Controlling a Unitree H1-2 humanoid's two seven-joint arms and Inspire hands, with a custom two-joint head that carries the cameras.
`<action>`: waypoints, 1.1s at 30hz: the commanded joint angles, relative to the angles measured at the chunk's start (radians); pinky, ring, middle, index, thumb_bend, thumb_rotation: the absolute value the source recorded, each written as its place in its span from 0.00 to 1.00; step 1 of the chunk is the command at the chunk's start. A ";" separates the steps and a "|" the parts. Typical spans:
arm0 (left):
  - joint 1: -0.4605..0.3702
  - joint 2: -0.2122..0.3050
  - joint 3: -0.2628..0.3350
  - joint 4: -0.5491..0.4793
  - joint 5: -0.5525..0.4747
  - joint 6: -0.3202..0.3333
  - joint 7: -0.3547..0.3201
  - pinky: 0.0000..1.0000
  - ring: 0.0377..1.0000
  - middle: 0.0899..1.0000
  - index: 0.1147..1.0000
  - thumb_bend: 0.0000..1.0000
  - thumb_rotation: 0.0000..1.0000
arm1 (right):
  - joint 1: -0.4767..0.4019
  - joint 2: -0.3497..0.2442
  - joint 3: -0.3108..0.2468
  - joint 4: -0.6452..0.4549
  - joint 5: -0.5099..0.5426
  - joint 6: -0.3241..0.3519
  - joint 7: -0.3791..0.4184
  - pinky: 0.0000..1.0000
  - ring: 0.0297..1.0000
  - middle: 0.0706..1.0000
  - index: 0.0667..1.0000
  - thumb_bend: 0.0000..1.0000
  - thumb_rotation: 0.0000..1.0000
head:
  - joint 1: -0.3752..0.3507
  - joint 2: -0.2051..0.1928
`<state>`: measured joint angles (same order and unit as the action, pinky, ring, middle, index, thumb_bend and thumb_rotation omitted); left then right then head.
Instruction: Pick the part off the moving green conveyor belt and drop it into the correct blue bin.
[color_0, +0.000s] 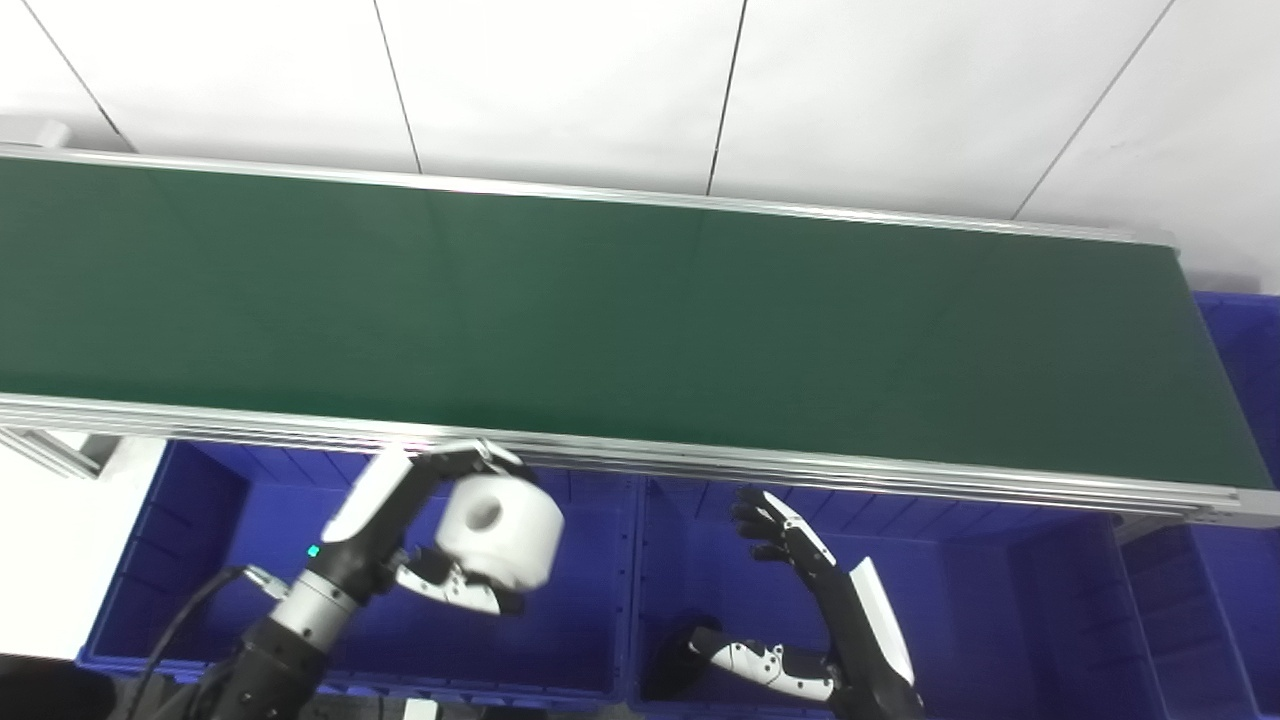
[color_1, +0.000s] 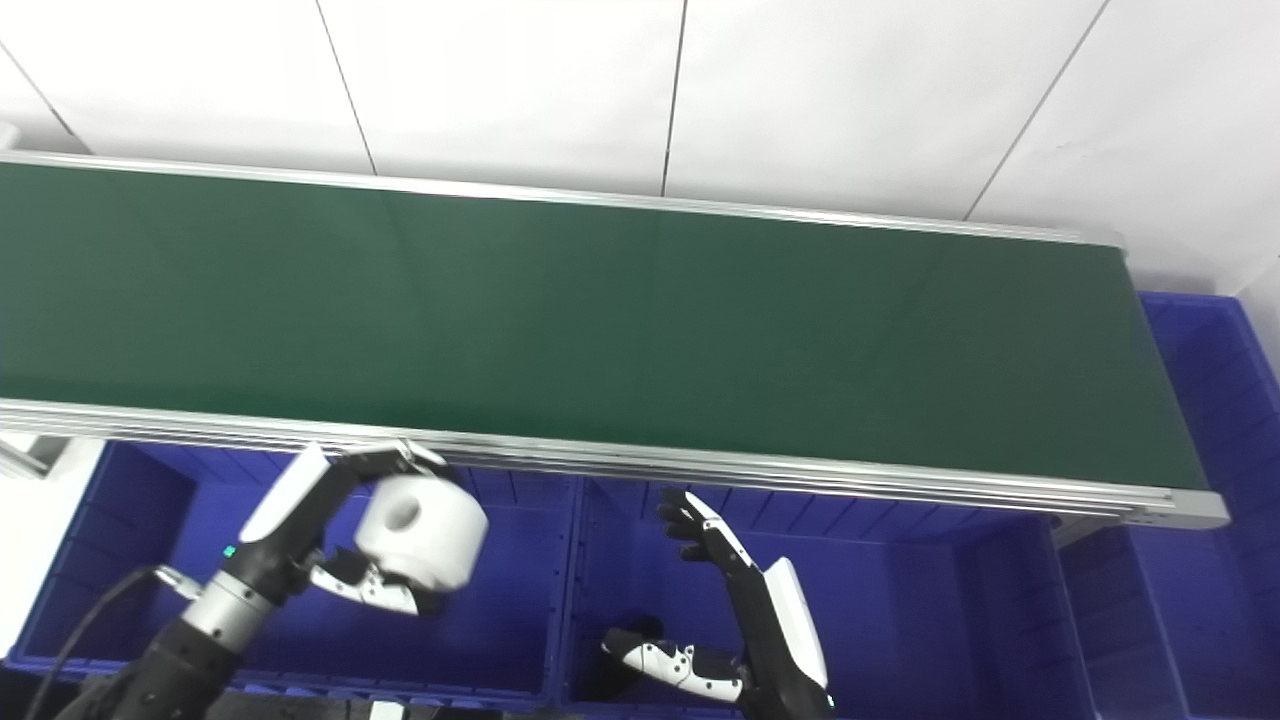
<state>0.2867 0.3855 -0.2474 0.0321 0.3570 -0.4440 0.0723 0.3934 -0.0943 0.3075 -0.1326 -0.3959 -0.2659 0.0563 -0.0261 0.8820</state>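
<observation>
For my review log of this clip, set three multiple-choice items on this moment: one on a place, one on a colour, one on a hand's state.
1. Where is the white part?
A. Lying on the belt
B. Held over the left blue bin
C. On the floor

2. What colour is the conveyor belt?
A. Green
B. Red
C. Grey

3. What is the right hand doing?
A. Gripping the part
B. Resting on the belt
C. Open, holding nothing

Answers: 1 B, the left hand grips it above that bin; 2 A, its surface is dark green; 3 C, its fingers are spread over the middle bin.
</observation>
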 joint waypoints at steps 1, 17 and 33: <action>-0.023 0.017 -0.012 0.008 0.046 -0.026 0.038 0.45 0.40 0.45 0.46 0.50 0.00 | 0.007 0.011 0.006 -0.029 -0.003 0.004 -0.008 0.72 0.79 0.81 0.87 0.65 0.28 | 0.002 0.000; -0.056 -0.001 -0.076 -0.021 0.586 0.344 -0.044 0.98 0.84 0.81 0.75 0.66 0.31 | 0.012 0.010 0.010 -0.034 0.003 0.007 0.001 0.72 0.79 0.81 0.87 0.65 0.28 | 0.015 -0.003; 0.097 -0.033 0.064 -0.219 -0.221 0.224 -0.266 0.90 0.93 0.91 0.85 0.70 0.35 | 0.023 0.010 0.005 -0.041 0.005 0.018 0.000 0.73 0.81 0.82 0.87 0.64 0.29 | 0.022 0.000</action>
<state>0.3699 0.3343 -0.1904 -0.1561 0.2094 -0.1601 -0.1744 0.4059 -0.0931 0.3116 -0.1371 -0.4018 -0.2581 0.0590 -0.0046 0.8820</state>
